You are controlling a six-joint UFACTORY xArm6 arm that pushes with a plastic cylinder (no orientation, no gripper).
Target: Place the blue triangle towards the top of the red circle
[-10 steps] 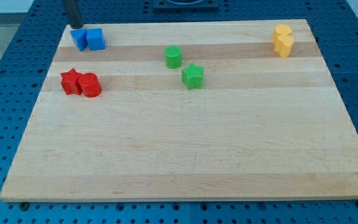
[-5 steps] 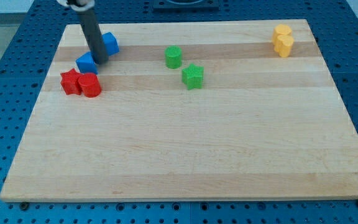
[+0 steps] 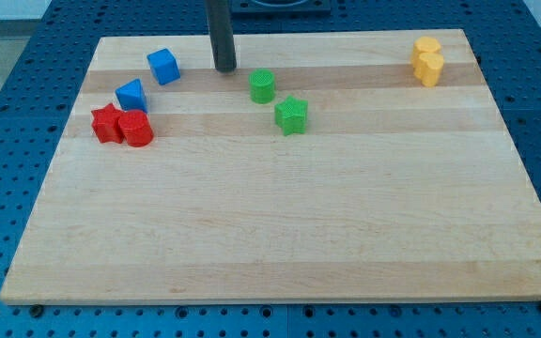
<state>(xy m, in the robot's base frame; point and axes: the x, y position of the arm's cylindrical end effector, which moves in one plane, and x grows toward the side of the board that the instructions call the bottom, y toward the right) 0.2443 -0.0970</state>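
My tip [image 3: 225, 69] stands between blue cube [image 3: 163, 67] (upper left) and green cylinder [image 3: 262, 86].

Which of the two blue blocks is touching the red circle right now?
The blue triangle, just above the red circle. The blue cube sits apart, further up, nearer my tip.

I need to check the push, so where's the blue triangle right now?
The blue triangle sits near the view's upper left, just above the red circle and apparently touching it, with the blue cube up to its right.
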